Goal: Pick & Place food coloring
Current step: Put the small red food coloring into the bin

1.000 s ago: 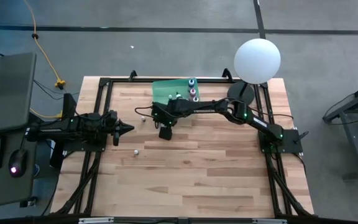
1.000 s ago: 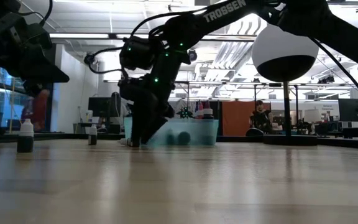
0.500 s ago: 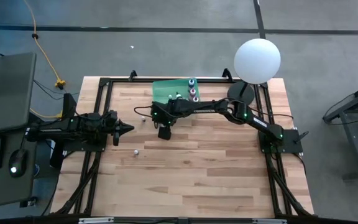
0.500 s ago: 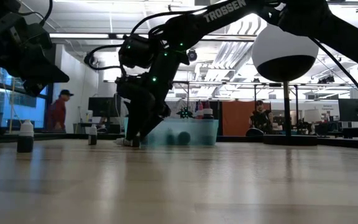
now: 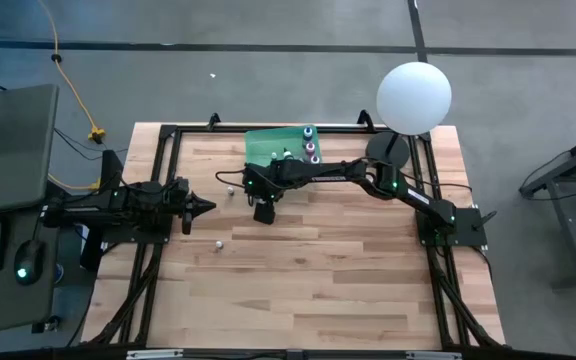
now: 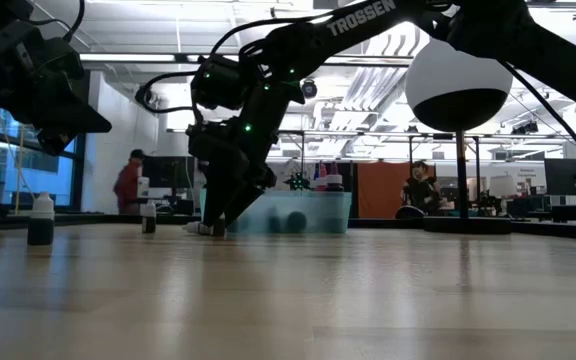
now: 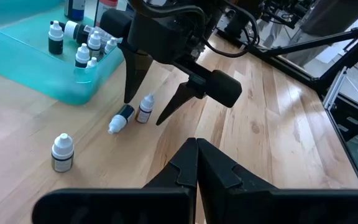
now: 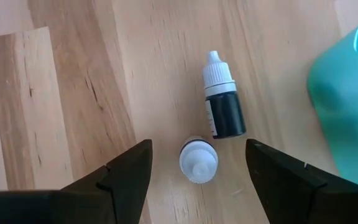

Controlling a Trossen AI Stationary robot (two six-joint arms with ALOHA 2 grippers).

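Note:
Two small food coloring bottles lie under my right gripper (image 8: 197,146) on the wood, beside the green tray (image 8: 353,112). One white-capped bottle (image 8: 197,163) stands upright between the open fingers, which flank it without touching. A dark bottle (image 8: 224,106) lies on its side just beyond it. Several more bottles (image 7: 79,46) stand in the tray (image 7: 36,68). Another upright bottle (image 7: 62,152) stands alone toward the left arm, and one more (image 5: 218,243) stands nearer the front. My left gripper (image 7: 195,144) is shut and hovers at the table's left (image 5: 204,207).
A big white globe lamp (image 5: 414,97) stands on its base at the far right corner. A black frame (image 5: 168,130) runs round the table's edges. The wood toward the near edge (image 5: 308,290) is bare. People stand in the room beyond the table.

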